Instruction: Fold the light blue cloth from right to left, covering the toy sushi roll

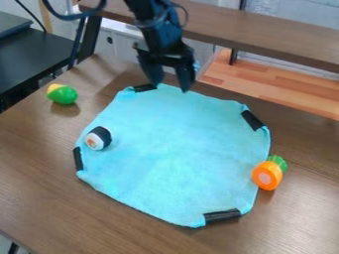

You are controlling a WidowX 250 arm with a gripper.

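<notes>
The black two-finger pincer (pixel 169 85) hangs over the far edge of a light-blue, soft-looking fabric cloth (pixel 172 149), tips apart, so it's released w/ nothing in it. Cloth lies spread flat mid-surface (pixel 39 198) (brown, wood-look), w/ strips of black tape (pixel 222 215) at its corners.

A black-and-white plastic-looking toy sushi roll (pixel 98 138) sits on it near the left edge, a round orange toy carrot w/ green top (pixel 267 175) is at the right edge (can't tell if touching), and a green-and-yellow rounded toy (pixel 63 94) is off the cloth, upper left.

Imo cloth's light, limp & prob not slippery or fragile; best grip is a pinched fold of loose edge btwn tapes, b/c taped bits prob resist. Toys look light, stiff, maybe a bit slick; grab across the middle.
</notes>
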